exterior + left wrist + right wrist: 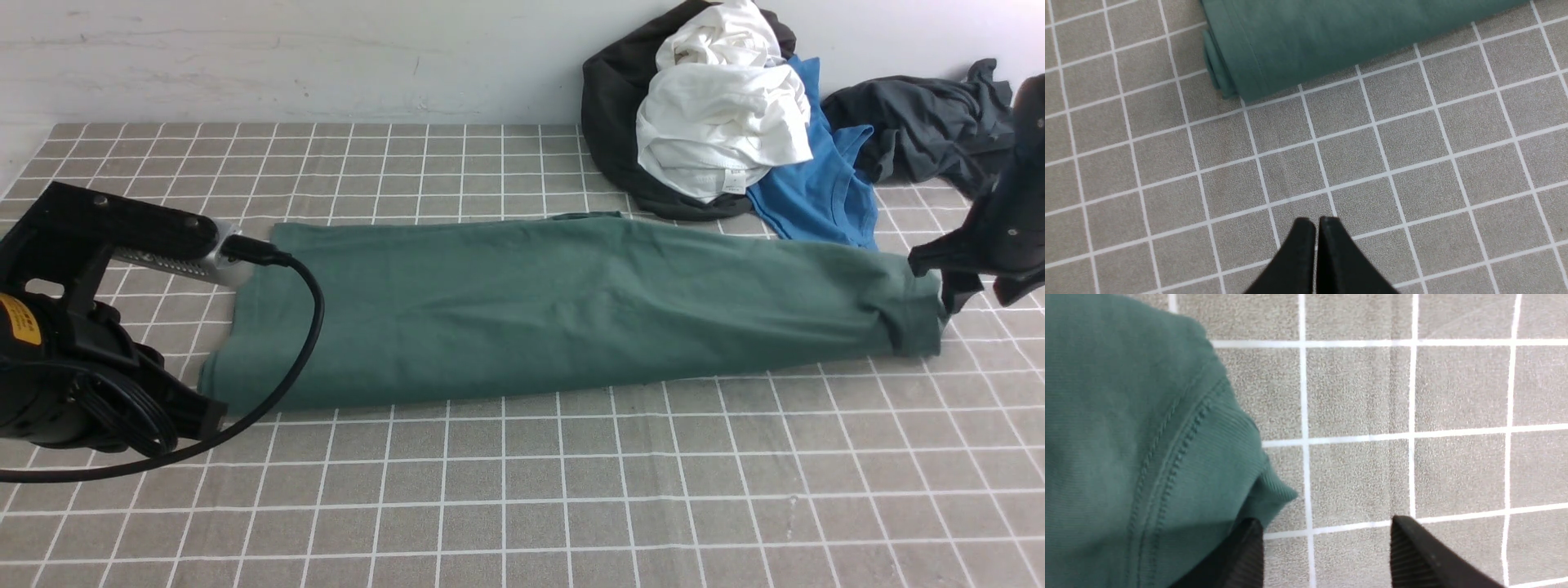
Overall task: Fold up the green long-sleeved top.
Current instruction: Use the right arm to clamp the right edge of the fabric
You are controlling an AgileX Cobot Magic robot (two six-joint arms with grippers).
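Pulling back now might snag the dark green cotton long-sleeved top, a long strip on the grey gridded counter just before the white-blue-black clothes heap, since the empty wide-open right jaws brush its heap-side end; left jaws shut, empty.
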